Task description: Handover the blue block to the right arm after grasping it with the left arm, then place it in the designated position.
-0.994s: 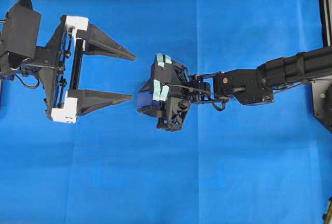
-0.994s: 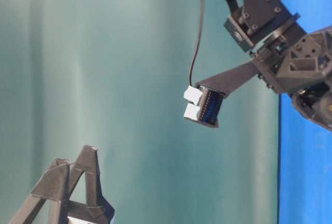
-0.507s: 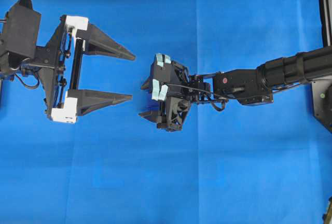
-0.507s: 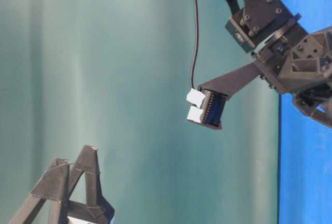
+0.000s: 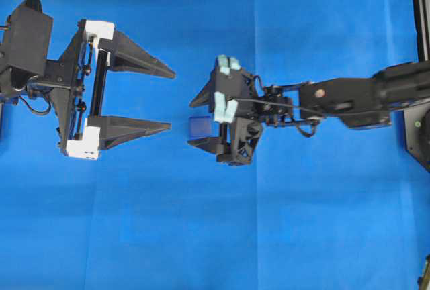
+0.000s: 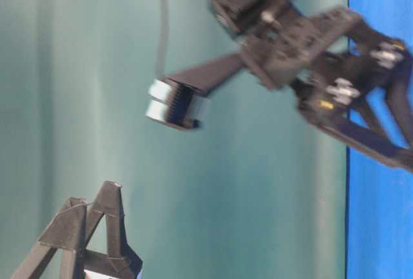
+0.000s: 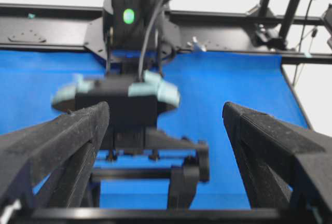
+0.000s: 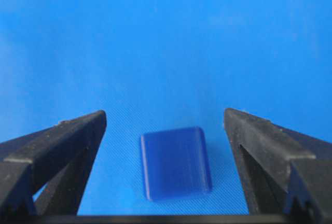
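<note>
- Blue cloth (image 5: pixel 201 236) covers the whole desk, and the two arms face each other over the middle of it.
- On the left of the overhead view, the left arm (image 5: pixel 27 41) points its gripper (image 5: pixel 168 99) toward the centre. Its fingers (image 5: pixel 138 62) stand wide apart and hold nothing. I judge it waits out of the way because its share of the work is done.
- On the right of the overhead view, the right arm (image 5: pixel 363 95) reaches to the centre. The fingers (image 8: pixel 62 141) of the right gripper (image 5: pixel 201 119) are spread apart, one on each side of the block, and they do not touch it.
- The blue block (image 5: pixel 199 126) lies flat on the cloth between these open fingers; the right wrist view shows clear cloth on both sides of it. So the block is released, not held.
- The block rests near the centre of the desk, between the two grippers. No mark for the target place shows in the pictures, so I cannot confirm that this spot is the correct one. By my judgement the placing is almost finished, and the right arm only needs to lift away without pushing the block.
</note>
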Available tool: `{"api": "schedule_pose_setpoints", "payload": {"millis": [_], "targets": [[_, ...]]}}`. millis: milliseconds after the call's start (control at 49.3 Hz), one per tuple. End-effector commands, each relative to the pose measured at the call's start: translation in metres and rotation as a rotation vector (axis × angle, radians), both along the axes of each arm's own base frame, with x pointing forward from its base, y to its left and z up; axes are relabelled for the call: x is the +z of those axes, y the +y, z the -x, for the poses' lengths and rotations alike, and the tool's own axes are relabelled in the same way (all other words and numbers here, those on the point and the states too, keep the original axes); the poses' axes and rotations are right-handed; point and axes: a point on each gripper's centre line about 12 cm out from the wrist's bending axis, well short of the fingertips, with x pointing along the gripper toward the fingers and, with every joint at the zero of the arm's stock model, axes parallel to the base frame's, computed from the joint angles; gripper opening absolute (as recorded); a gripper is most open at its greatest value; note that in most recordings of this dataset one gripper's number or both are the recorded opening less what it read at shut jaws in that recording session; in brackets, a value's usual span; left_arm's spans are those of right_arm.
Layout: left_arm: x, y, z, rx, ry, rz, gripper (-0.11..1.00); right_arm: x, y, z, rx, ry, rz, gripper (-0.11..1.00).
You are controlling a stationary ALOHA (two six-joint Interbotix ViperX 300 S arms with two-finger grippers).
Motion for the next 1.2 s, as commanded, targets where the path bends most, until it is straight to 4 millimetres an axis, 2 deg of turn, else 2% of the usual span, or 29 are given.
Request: {"api": "schedule_pose_setpoints", "payload": {"millis": [0, 345, 852, 1035, 1177], "targets": [[0.015, 0.000, 0.000, 0.001, -0.044, 0.001, 0.93, 0.035, 0.001, 0.007, 0.012, -0.062, 0.012, 0.91], [0.017, 0.000, -0.001, 0.001, -0.049, 0.002, 0.93, 0.095, 0.000, 0.043, 0.025, -0.084, 0.057, 0.90], [0.019, 0.000, -0.001, 0.001, -0.052, 0.000, 0.93, 0.164, -0.004, 0.096, 0.021, -0.163, 0.112, 0.90], [0.019, 0.000, -0.001, 0.001, -0.052, 0.000, 0.93, 0.177, -0.004, 0.115, 0.019, -0.220, 0.113, 0.90], [0.019, 0.000, -0.001, 0.001, -0.052, 0.000, 0.93, 0.183, -0.004, 0.122, 0.018, -0.252, 0.111, 0.90]]}}
